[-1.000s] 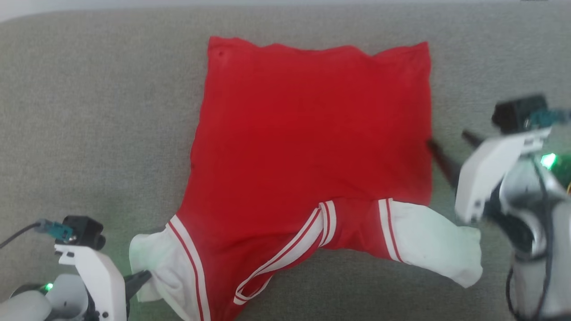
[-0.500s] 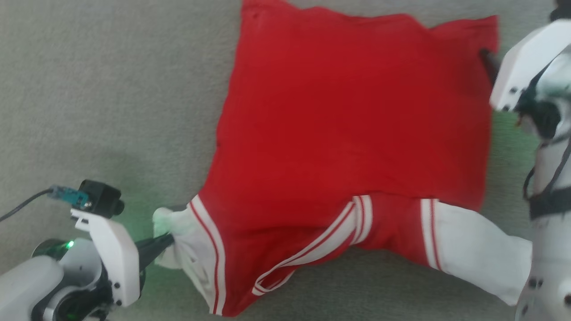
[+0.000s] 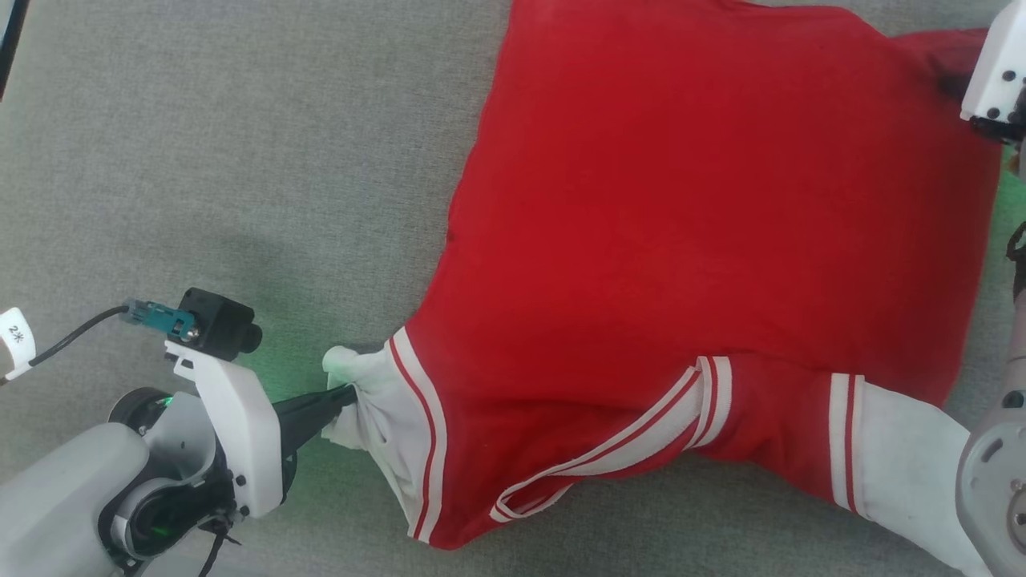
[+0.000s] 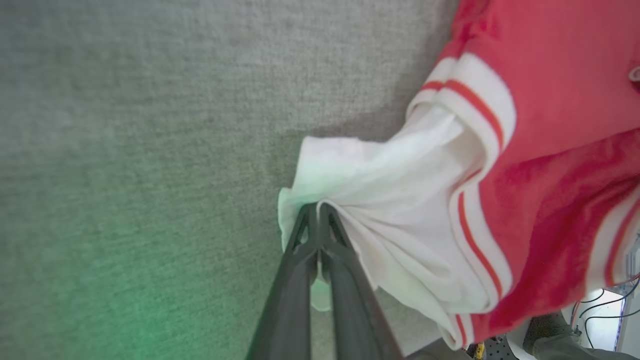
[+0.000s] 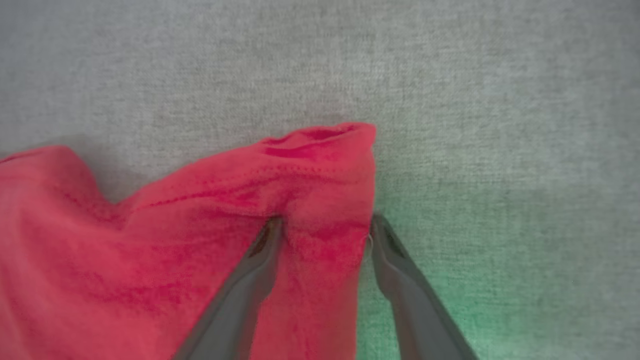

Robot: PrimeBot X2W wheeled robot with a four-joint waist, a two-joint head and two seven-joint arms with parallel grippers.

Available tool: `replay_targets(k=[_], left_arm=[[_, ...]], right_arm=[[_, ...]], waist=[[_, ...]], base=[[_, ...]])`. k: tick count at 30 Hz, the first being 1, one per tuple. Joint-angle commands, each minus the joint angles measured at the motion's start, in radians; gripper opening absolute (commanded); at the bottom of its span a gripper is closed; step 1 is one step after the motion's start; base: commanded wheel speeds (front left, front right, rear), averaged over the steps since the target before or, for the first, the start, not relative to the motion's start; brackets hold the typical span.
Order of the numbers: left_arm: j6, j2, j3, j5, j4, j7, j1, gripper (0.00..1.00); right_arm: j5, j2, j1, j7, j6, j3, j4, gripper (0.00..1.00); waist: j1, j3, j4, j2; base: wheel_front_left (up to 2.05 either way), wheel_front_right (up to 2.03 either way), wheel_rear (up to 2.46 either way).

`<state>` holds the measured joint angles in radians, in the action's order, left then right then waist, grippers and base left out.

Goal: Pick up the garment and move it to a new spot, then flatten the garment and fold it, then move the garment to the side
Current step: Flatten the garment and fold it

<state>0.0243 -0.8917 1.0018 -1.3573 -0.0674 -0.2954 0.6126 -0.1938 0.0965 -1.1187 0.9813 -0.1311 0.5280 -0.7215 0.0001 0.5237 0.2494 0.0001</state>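
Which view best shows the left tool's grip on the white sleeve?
Left wrist view: close up, the left tool is shut on the white sleeve of the red jersey-style T-shirt. Head view shows that pinch smaller. Right wrist view shows a red hem corner straddled by the open right tool.

A grey woven cloth surface (image 3: 240, 160) lies flat across the head view, tinted green (image 3: 280, 377) toward 8 o'clock. A dark strip (image 3: 8, 40) cuts the corner at 10 o'clock. In the left wrist view, thin dark wires (image 4: 607, 300) cross a bright patch at 4 o'clock.
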Motion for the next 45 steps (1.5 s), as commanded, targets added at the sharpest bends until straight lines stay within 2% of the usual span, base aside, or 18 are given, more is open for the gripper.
replay_targets(k=[1, 9, 14, 19, 23, 27, 32, 35, 38, 39, 40, 42, 44, 45], left_arm=[[0.021, -0.005, 0.008, 0.003, -0.066, -0.001, -0.01, 0.0], [0.05, -0.024, -0.009, -0.01, -0.1, 0.013, -0.028, 0.0], [0.083, -0.057, -0.027, -0.019, -0.093, 0.029, -0.036, 0.0], [0.104, -0.091, -0.036, -0.029, -0.059, 0.038, -0.057, 0.0], [0.119, -0.116, -0.047, -0.037, -0.029, 0.048, -0.065, 0.0], [0.136, -0.135, -0.053, -0.044, -0.005, 0.053, -0.08, 0.0], [0.149, -0.147, -0.056, -0.045, 0.015, 0.052, -0.084, 0.0], [0.153, -0.146, -0.057, -0.045, 0.022, 0.053, -0.083, 0.0], [0.157, -0.145, -0.06, -0.048, 0.025, 0.055, -0.084, 0.0], [0.159, -0.145, -0.06, -0.049, 0.025, 0.056, -0.085, 0.0], [0.159, -0.145, -0.06, -0.049, 0.025, 0.058, -0.085, 0.0], [0.159, -0.143, -0.06, -0.05, 0.023, 0.061, -0.086, 0.0], [0.159, -0.14, -0.059, -0.051, 0.02, 0.061, -0.088, 0.0], [0.16, -0.138, -0.058, -0.049, 0.019, 0.061, -0.089, 0.0]], right_arm=[[-0.03, -0.049, 0.121, 0.043, 0.001, 0.006, -0.09, 0.0], [0.011, -0.049, 0.127, -0.028, 0.001, -0.102, -0.038, 0.0], [0.142, -0.049, 0.197, -0.051, 0.001, -0.275, 0.034, 0.0], [0.293, -0.033, 0.34, -0.001, 0.001, -0.433, 0.199, 0.0], [0.394, 0.001, 0.476, 0.066, 0.001, -0.513, 0.393, 0.0], [0.472, 0.018, 0.619, 0.152, 0.001, -0.543, 0.586, 0.0], [0.514, 0.008, 0.802, 0.244, 0.001, -0.527, 0.793, 0.0], [0.51, -0.007, 0.891, 0.245, 0.001, -0.494, 0.853, 0.0], [0.491, -0.021, 0.944, 0.195, 0.001, -0.459, 0.839, 0.0], [0.483, -0.025, 0.952, 0.168, 0.001, -0.45, 0.82, 0.06], [0.472, -0.028, 0.952, 0.134, 0.002, -0.44, 0.797, 0.24], [0.46, -0.034, 0.951, 0.083, 0.003, -0.428, 0.736, 0.33], [0.447, -0.036, 0.938, 0.024, 0.004, -0.428, 0.682, 1.0], [0.448, -0.036, 0.938, 0.005, 0.004, -0.429, 0.66, 1.0]], waist=[[-0.0001, -0.001, -0.002, -0.0001], [-0.0001, -0.044, -0.057, -0.0001], [-0.0001, -0.084, -0.124, -0.0001], [-0.0001, -0.118, -0.19, -0.0001], [-0.0001, -0.139, -0.233, -0.0001], [-0.0001, -0.153, -0.263, -0.0001], [-0.0001, -0.159, -0.278, -0.0001], [-0.0001, -0.159, -0.279, -0.0001], [-0.0001, -0.16, -0.279, -0.0001], [-0.0001, -0.16, -0.28, -0.0001], [-0.0001, -0.16, -0.28, -0.0001], [-0.0001, -0.163, -0.28, -0.0001], [-0.0001, -0.167, -0.28, -0.0001], [-0.0001, -0.171, -0.28, -0.0001]], base=[[0.0, 0.0, 0.0], [0.0, 0.0, 0.0], [0.0, 0.0, 0.0], [0.0, 0.0, 0.0], [0.0, 0.0, 0.0], [0.0, 0.0, 0.0], [0.0, 0.0, 0.0], [0.0, 0.0, 0.0], [0.0, 0.0, 0.0], [0.0, 0.0, 0.0], [0.0, 0.0, 0.0], [0.0, 0.0, 0.0], [0.0, 0.0, 0.0], [0.0, 0.0, 0.0]])
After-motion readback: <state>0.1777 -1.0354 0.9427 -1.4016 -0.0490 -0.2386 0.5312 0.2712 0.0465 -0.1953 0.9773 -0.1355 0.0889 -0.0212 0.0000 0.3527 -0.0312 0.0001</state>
